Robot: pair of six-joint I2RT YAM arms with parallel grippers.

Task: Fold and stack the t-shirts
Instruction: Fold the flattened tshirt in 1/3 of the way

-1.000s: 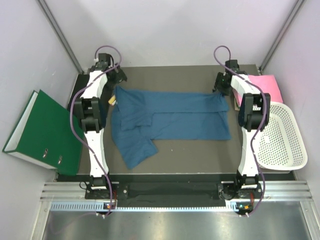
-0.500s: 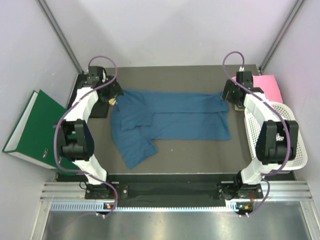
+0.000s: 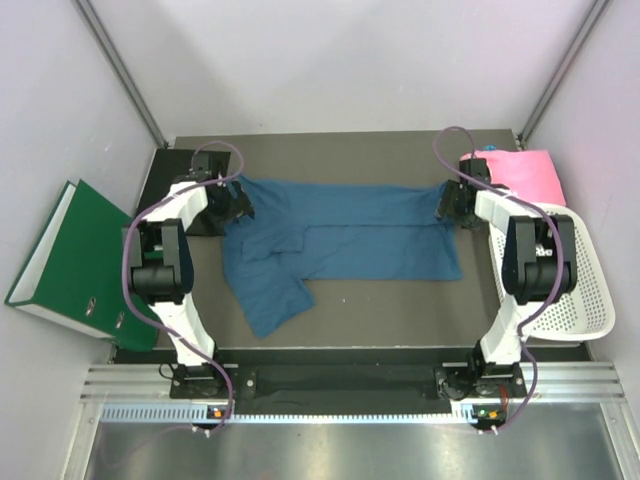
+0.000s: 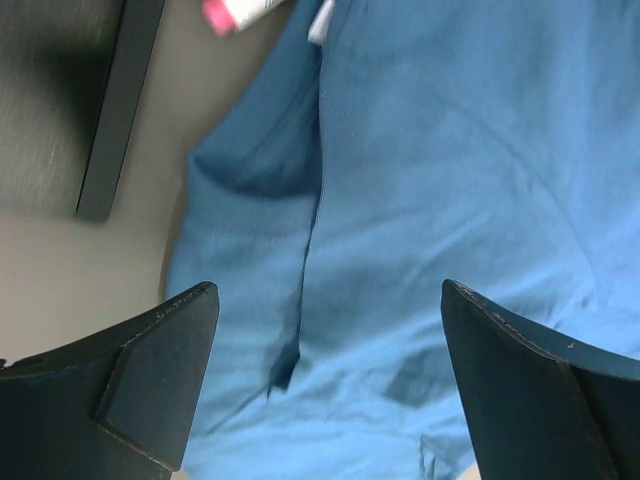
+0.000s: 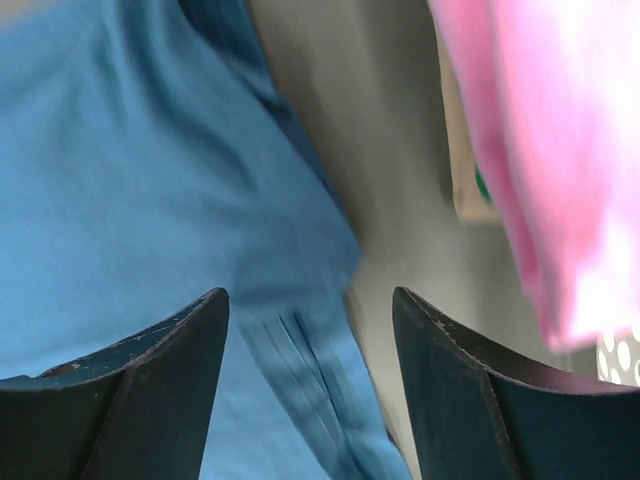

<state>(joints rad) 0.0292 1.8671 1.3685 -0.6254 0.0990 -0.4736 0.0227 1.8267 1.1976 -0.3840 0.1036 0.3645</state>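
While left hand [image 4: 328,292], right hand [image 5: 310,296] gape | one teal shirt [image 3: 350,230] | one pink shirt [image 3: 530,175]

Jaws spread wide — left gripper [image 4: 330,290] and right gripper [image 5: 310,295] both hang low.

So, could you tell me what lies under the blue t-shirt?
The blue t-shirt lies on the dark mat, which shows around it; whatever the cloth covers is hidden.
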